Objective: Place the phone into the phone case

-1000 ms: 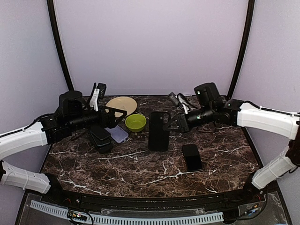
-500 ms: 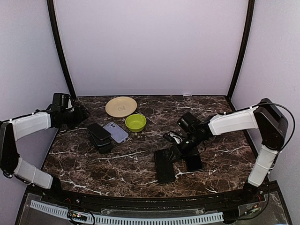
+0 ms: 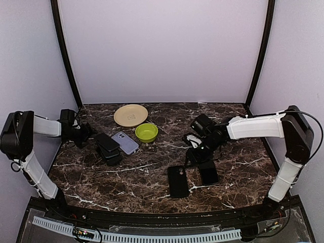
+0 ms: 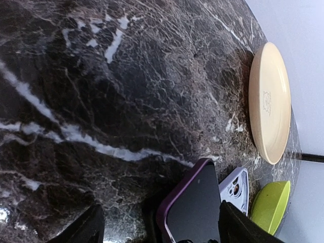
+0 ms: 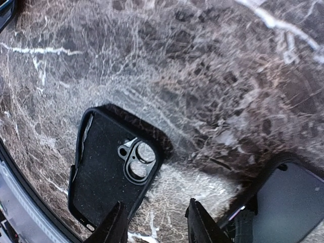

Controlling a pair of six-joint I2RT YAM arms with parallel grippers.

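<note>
The right gripper hung low over the marble table with its fingers partway apart and nothing between them; only bare stone showed in the gap. Just ahead of its fingertips, toward its left finger, an empty black phone case lay flat, stone showing through its camera cutouts, touching neither finger. Lying flat and free like that, it looked parked rather than gripped, and it was the case the phone was meant for. A phone, glossy screen up, lay close beside the right finger, also untouched.

The left gripper stood wide and held nothing, low over the table's left side. Straight ahead of it, between the lines of its two fingers, was a stack of phones. Just beyond the stack a lavender phone case lay flat with its camera cutout visible, right against the stack's edge as far as could be told. A green bowl sat just past the case and a cream plate farther off to the side. The wide spread and the aim suggested this arm was poised to fetch the phone on top of the stack. By my judgement the task was barely begun: phone and case lay well apart, each near a different gripper.
</note>
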